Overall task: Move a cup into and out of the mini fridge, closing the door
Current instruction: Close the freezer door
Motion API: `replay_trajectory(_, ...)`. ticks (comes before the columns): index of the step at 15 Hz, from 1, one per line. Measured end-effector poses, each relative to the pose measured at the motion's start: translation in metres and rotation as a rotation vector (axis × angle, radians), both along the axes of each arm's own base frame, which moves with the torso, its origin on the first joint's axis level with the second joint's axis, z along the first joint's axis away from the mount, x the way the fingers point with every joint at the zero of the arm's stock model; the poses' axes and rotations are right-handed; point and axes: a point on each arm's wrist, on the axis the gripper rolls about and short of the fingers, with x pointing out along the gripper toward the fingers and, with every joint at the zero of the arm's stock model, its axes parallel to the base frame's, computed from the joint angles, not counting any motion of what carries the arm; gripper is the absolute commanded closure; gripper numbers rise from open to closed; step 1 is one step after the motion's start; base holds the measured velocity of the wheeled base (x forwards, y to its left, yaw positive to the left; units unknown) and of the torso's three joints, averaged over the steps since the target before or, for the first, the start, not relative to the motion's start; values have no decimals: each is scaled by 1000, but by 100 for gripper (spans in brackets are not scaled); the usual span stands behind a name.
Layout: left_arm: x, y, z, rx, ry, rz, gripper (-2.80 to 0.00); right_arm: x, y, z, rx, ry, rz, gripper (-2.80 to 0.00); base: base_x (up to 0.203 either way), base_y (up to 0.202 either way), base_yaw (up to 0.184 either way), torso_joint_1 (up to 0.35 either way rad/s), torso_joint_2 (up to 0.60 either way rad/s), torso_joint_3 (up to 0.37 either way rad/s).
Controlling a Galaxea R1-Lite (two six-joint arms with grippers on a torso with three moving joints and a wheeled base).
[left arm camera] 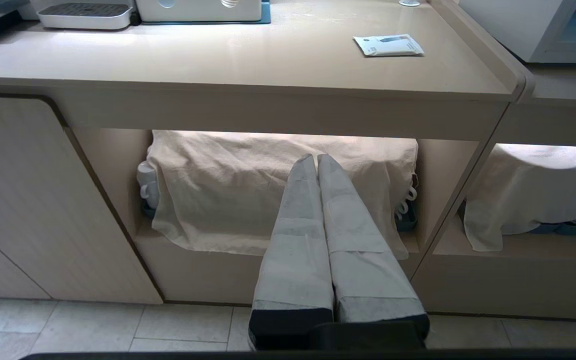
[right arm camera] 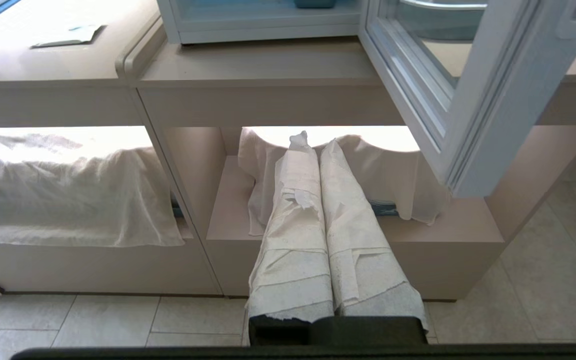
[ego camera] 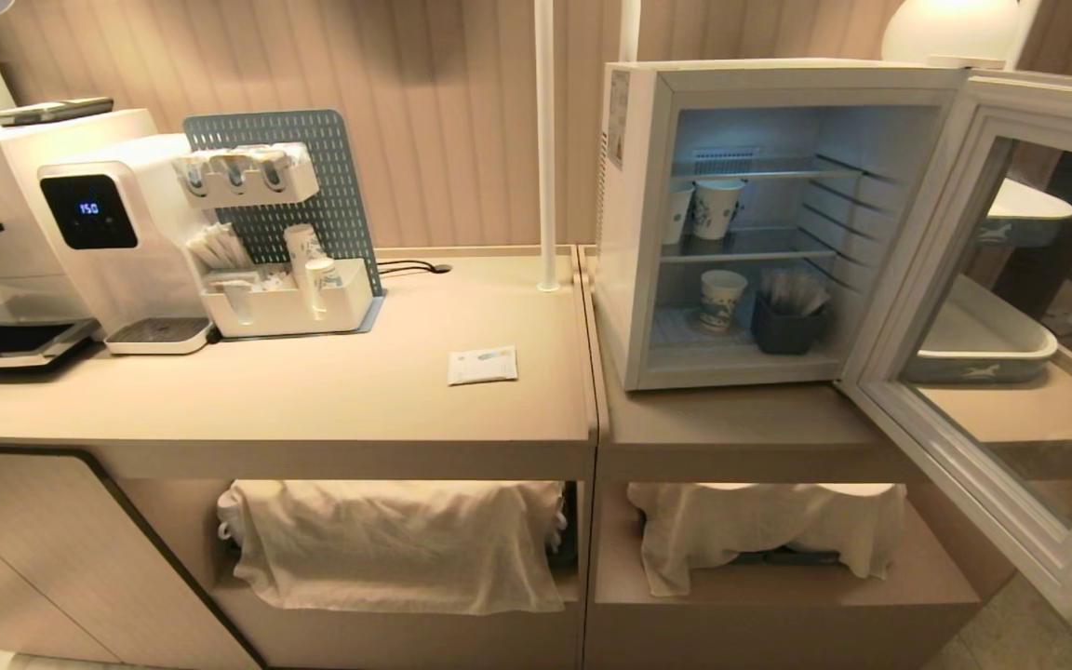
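The white mini fridge (ego camera: 634, 223) stands on the right counter with its glass door (ego camera: 992, 372) swung wide open toward the right. Inside, two patterned paper cups (ego camera: 716, 207) sit on the middle wire shelf and a third cup (ego camera: 720, 299) stands on the bottom beside a dark holder (ego camera: 785, 326). Neither arm shows in the head view. My left gripper (left arm camera: 316, 159) hangs shut and empty below counter height, before the left lower shelf. My right gripper (right arm camera: 313, 142) is shut and empty too, low before the shelf under the fridge, with the door's (right arm camera: 468, 100) lower corner above it.
A white water dispenser (ego camera: 117, 242) and a pegboard organiser (ego camera: 285, 251) with sachets stand at the left. A small packet (ego camera: 482, 365) lies mid-counter. A white pole (ego camera: 545, 140) rises beside the fridge. Cloths (ego camera: 396, 544) cover items on both lower shelves. Trays (ego camera: 983, 344) sit behind the door.
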Motion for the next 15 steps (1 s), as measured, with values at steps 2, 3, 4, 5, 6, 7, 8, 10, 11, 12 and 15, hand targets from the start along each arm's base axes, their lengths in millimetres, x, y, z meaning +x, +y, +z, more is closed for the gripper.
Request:
replay_trajectory(2, 0, 0, 0, 0, -1, -1, 0, 0, 0, 0, 0, 0, -2, 0, 3, -89, 14, -1, 3, 2)
replay_trajectory(3, 0, 0, 0, 0, 0, 0, 0, 0, 0, 0, 0, 1, 0, 0, 1, -169, 1, 7, 7, 2)
replay_trajectory(4, 0, 0, 0, 0, 0, 1, 0, 0, 0, 0, 0, 0, 0, 0, 0, -203, 5, 3, 6, 2)
replay_trajectory(5, 0, 0, 0, 0, 0, 0, 0, 0, 0, 0, 0, 0, 1, 0, -1, -199, 0, 2, 2, 2)
replay_trajectory(6, 0, 0, 0, 1, 0, -2, 0, 0, 0, 0, 1, 0, -1, 0, -1, -192, 0, 7, 2, 5)
replay_trajectory(7, 0, 0, 0, 0, -1, 0, 0, 0, 0, 0, 0, 0, 0, 0, 0, -189, 1, 3, 4, 3)
replay_trajectory(8, 0, 0, 0, 0, 0, 0, 0, 0, 0, 0, 0, 0, -1, 0, -1, -196, 2, 7, -2, 7)
replay_trajectory(10, 0, 0, 0, 0, -1, 0, 0, 0, 0, 0, 0, 0, 0, 0, 0, -194, 1, 4, 0, 2)
replay_trajectory(11, 0, 0, 0, 0, 0, -1, 0, 0, 0, 0, 1, 0, 0, 0, 0, -194, -1, 3, -3, 1)
replay_trajectory(12, 0, 0, 0, 0, 0, 0, 0, 0, 0, 0, 1, 0, 0, 0, 0, -194, 0, -2, 3, -2)
replay_trajectory(15, 0, 0, 0, 0, 0, 1, 0, 0, 0, 0, 1, 0, -1, 0, 0, -194, 2, 3, -1, 4)
